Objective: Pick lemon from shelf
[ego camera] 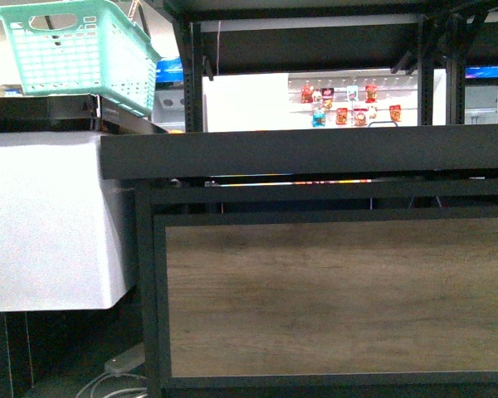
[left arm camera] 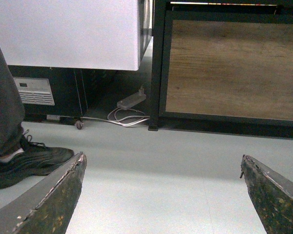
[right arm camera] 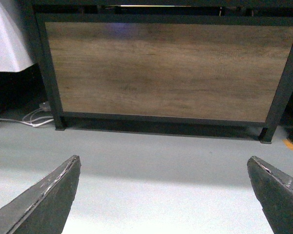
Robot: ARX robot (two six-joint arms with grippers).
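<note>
You had the shelf [ego camera: 147, 282] right in front of the robot. Its brown wood-grain panel [ego camera: 332, 290] filled much of the lower right of the front view, and the black tray lip [ego camera: 307, 153] ran across above it. That lip hid whatever lay on the tray, so you could not tell where the lemon was. Left of the shelf stood a white cabinet [ego camera: 50, 224], with a tilted teal plastic basket [ego camera: 83, 54] higher up.

Your left gripper [left arm camera: 162, 159] hung low over the pale floor [left arm camera: 161, 195], its jaws spread wide with nothing between them. Beyond it a power strip [left arm camera: 131, 100] and white cables [left arm camera: 127, 119] lay by the shelf's leg, and a dark shoe [left arm camera: 31, 163] stood just beside one finger. Your right gripper [right arm camera: 163, 160] was spread just as wide and held nothing, facing the wood-grain panel.
</note>
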